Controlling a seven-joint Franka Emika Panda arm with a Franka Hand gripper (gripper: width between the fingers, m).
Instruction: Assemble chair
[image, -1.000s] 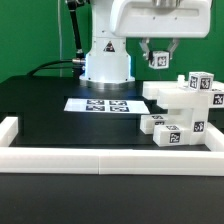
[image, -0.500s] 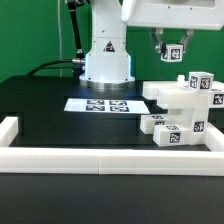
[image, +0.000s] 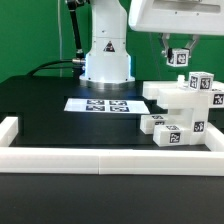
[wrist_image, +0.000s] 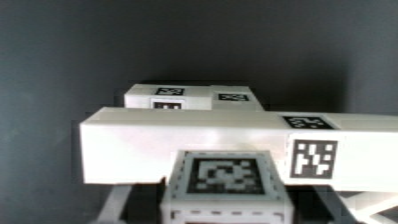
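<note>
The partly built chair (image: 184, 103) stands at the exterior view's right as a stack of chunky white tagged blocks, with an upright piece (image: 199, 81) on top. My gripper (image: 178, 50) hangs just above it, shut on a small white tagged chair piece (image: 181, 57). In the wrist view that piece (wrist_image: 228, 180) fills the space between my gripper's (wrist_image: 224, 208) jaws. Beneath it lie the chair's wide slab (wrist_image: 178, 140) and a farther block (wrist_image: 185, 96).
The marker board (image: 100, 105) lies flat in front of the robot base (image: 106, 60). Small tagged blocks (image: 170, 131) sit at the chair's foot. A low white border rail (image: 100, 156) runs along the front, with a corner post (image: 10, 128) at the exterior view's left.
My gripper has carried the small tagged piece toward the exterior view's right, from left of the chair's top to directly over it. The chair stack has not moved.
</note>
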